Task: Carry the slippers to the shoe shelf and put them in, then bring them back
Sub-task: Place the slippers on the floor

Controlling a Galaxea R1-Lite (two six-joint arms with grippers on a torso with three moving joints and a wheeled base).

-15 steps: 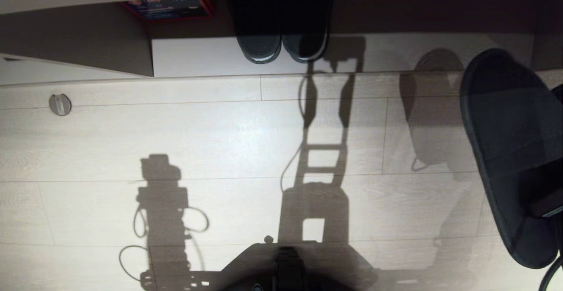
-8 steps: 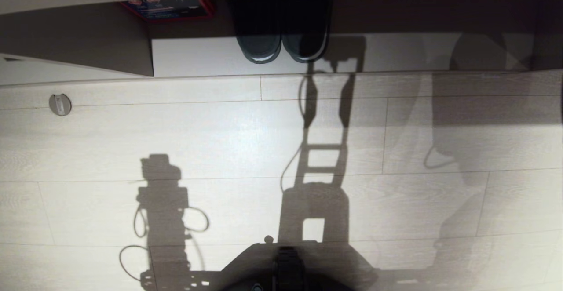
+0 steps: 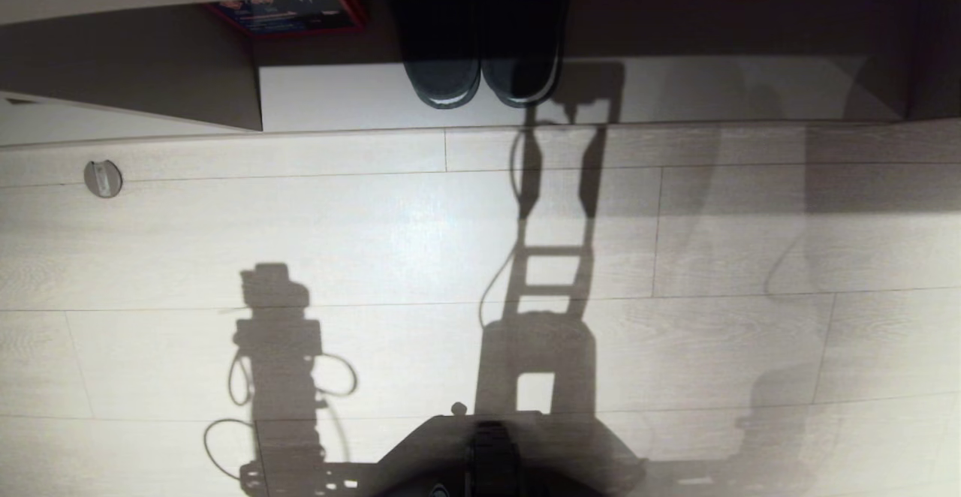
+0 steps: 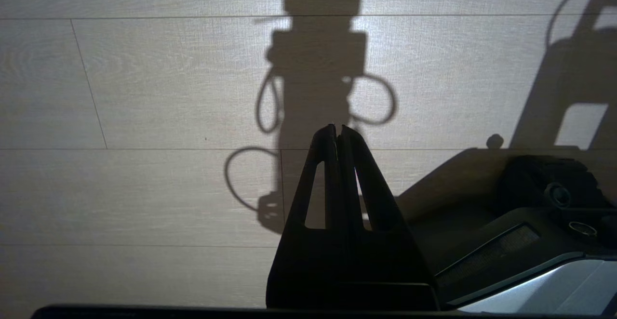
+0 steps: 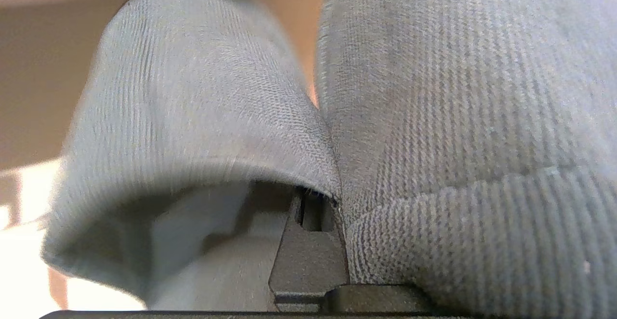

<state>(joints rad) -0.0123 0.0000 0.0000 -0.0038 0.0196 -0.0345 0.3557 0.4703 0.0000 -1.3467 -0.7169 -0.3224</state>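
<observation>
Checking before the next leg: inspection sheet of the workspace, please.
Surface: pale plank floor, crossed by the robot's shadows.
Job's things: slippers pinched side by side in the right gripper; shoe shelf ahead.
Clutter: another dark pair and a red box in the shelf; round floor fitting.
Grippers: left gripper shut, empty, parked over floor; right shut on slippers.
Cables: only their shadows seen.
Surroundings: robot base.
</observation>
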